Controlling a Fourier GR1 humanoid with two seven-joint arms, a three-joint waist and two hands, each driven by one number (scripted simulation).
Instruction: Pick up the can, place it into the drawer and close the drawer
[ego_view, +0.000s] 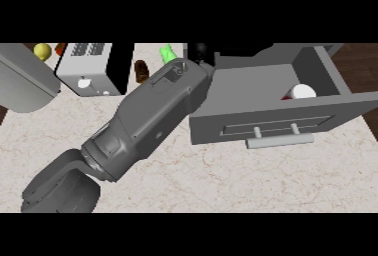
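The can (301, 92), red with a white top, stands inside the open grey drawer (244, 85), against its right wall near the front panel. The drawer's front (221, 120) with its bar handle (277, 140) faces the counter's near side. My left forearm (151, 112) crosses the view from the lower left up to the drawer's back left corner. Only a small black part of my left hand (199, 52) shows past the wrist, behind that corner and apart from the can. My right hand does not show.
A white appliance (87, 67) stands at the back left beside a large grey rounded object (26, 80). A yellow fruit (43, 50), a brown bottle (140, 70) and a green item (167, 52) line the back edge. Marble counter (244, 180) lies in front of the drawer.
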